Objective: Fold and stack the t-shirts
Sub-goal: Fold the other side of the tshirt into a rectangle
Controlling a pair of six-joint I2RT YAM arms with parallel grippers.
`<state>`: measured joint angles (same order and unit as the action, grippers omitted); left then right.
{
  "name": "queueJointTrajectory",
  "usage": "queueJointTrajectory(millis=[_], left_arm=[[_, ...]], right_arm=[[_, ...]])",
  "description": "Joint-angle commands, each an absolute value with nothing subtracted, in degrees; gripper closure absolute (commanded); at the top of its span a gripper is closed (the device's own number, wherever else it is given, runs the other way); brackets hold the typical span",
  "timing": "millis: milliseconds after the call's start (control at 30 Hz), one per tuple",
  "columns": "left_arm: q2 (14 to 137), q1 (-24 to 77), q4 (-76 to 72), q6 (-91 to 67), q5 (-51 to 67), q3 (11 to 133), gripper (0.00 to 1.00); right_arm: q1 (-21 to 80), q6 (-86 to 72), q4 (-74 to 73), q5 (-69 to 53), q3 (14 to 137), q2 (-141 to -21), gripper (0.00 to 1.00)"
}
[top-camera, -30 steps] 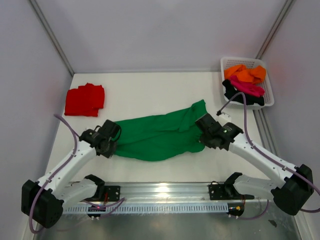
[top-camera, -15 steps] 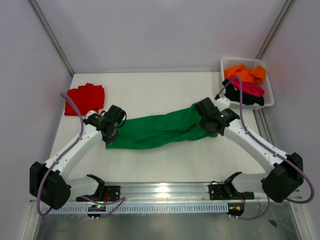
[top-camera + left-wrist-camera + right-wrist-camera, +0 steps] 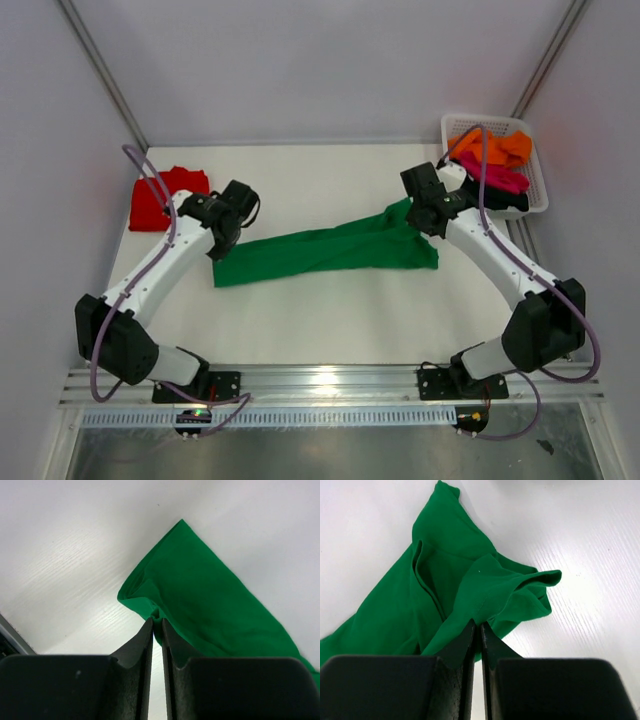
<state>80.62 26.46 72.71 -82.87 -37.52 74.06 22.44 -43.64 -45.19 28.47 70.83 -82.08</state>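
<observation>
A bright green t-shirt (image 3: 325,250) is stretched in a long band across the middle of the table. My left gripper (image 3: 222,245) is shut on its left end, the cloth (image 3: 200,600) pinched between the fingertips (image 3: 150,626). At the shirt's right end my right gripper (image 3: 420,215) is shut on a bunched fold (image 3: 470,590). A folded red t-shirt (image 3: 160,200) lies at the far left, partly behind the left arm. Orange (image 3: 490,147), magenta (image 3: 495,178) and black (image 3: 500,198) t-shirts lie heaped in the basket.
The white mesh basket (image 3: 457,124) stands at the back right corner beside the right arm. Walls close in the table at the back and on both sides. A metal rail (image 3: 320,378) runs along the near edge.
Both arms have moved away from the near edge toward the back, carrying the green t-shirt with them. The shirt has been pulled from a wide loose shape into a narrow band.
</observation>
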Motion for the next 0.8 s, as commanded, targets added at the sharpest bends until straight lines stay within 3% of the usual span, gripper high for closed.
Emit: queueJointTrajectory(millis=[0, 500, 767], left_arm=[[82.61, 25.49, 75.59, -85.08, -43.42, 77.51, 0.87], [92.55, 22.33, 76.03, -83.67, -44.92, 85.25, 0.87], [98.08, 20.57, 77.52, -82.62, -43.95, 87.80, 0.87]], right_arm=[[20.92, -39.29, -40.80, 29.62, 73.83, -83.58, 0.90], [17.93, -33.66, -41.31, 26.81, 91.66, -100.36, 0.90], [17.93, -34.63, -41.49, 24.79, 93.69, -105.64, 0.89]])
